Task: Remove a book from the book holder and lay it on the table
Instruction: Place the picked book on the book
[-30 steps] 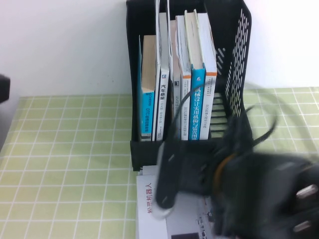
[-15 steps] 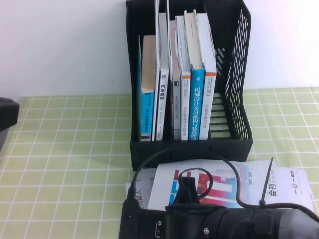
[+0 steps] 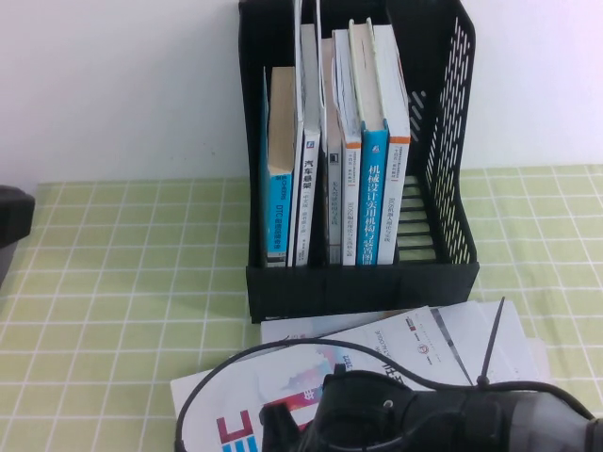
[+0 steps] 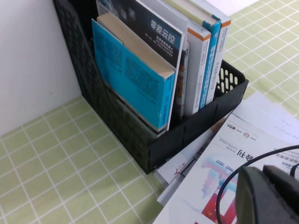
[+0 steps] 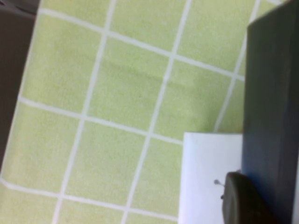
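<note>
The book is out of the book holder and held at its near end by the right pincer, raised off the worktop, white cover up, just in front of the holder's low front wall near the front edge. It overlaps another white magazine lying beside it, towards the right. The right arm's black bulk sits over the book at the front edge; the right pincer is down by the book's white corner against the green grid cloth, and I cannot tell whether its fingers are apart or together. Over at the left edge, just a dark sliver of the left arm shows; I cannot tell whether any of the left pincer itself is in sight. Upright in the holder at the back edge: thicker books, blue and white spines.
</note>
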Motion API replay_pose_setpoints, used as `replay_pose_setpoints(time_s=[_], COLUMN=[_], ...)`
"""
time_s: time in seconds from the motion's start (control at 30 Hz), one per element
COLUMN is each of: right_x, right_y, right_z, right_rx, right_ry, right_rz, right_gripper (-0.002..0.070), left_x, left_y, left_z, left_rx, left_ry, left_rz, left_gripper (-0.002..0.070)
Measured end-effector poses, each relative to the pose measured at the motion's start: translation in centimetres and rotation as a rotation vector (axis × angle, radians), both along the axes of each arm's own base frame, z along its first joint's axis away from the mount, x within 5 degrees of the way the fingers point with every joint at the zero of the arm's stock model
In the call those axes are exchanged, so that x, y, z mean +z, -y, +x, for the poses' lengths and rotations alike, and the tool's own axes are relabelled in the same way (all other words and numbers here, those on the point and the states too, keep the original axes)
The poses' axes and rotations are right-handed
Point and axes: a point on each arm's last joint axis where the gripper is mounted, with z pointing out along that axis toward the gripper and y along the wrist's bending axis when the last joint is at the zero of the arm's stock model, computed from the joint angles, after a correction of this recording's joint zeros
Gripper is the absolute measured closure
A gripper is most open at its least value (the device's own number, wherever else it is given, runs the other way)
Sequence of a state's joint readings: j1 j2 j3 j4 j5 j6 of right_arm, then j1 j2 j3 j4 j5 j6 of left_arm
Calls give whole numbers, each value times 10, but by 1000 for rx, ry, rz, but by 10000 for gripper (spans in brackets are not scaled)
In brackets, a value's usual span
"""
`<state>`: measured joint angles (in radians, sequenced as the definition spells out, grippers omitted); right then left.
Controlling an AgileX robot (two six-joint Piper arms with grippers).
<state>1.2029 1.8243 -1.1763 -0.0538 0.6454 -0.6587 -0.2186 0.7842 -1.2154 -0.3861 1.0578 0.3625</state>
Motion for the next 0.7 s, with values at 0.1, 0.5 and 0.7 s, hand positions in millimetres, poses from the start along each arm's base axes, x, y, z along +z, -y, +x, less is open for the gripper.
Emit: replay_pose_setpoints(time_s=[0.1,0.5,0.7], right_x=[0,4,3], right_y=[1,41,42], right_z=[2,71,69], right_rx=[-28,-469,-430], right_ry=[2,-71,-105], right_rz=[0,12,2], right_gripper=[540,531,424], left_x=[0,-2,-2], left_y=[0,0,0], left_z=[0,-2,-2], left_rx=[1,-4,-5], left_ry=[-3,-28,-30], left_rz=[-1,8,8], left_gripper=[676,676,676])
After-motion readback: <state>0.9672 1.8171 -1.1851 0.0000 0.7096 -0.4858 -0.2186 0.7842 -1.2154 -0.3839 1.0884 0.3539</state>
